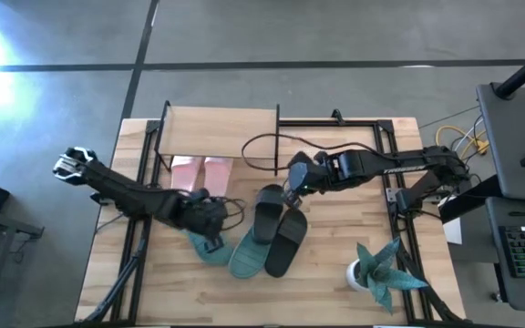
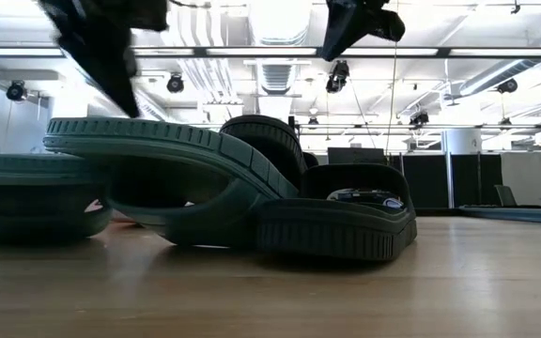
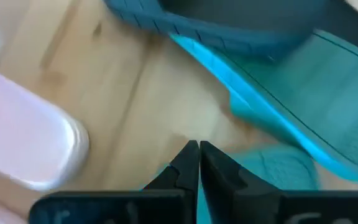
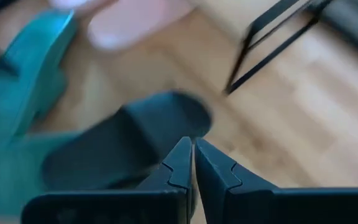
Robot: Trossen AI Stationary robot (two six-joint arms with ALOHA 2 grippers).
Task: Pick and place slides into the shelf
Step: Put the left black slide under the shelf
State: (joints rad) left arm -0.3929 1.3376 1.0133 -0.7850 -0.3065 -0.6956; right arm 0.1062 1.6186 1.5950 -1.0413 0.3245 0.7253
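Both arms are dark, near-black, built of slim jointed segments. The left arm (image 1: pixel 126 191) ends at its far base in a pale grey, blocky part. A thin black cable loops off the right arm (image 1: pixel 381 164). Each wrist view shows two matte black fingers tapering to narrow tips, with a stepped notch along the outer edges, above a broad black crossbar bearing faint marks, possibly lettering.

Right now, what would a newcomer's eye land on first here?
The tangle of teal slides and black slides heaped mid-table, with both tools over it: the left tool and the right tool, each with fingers together and empty. Behind, the pink slides lie at the shelf, partly under its board.
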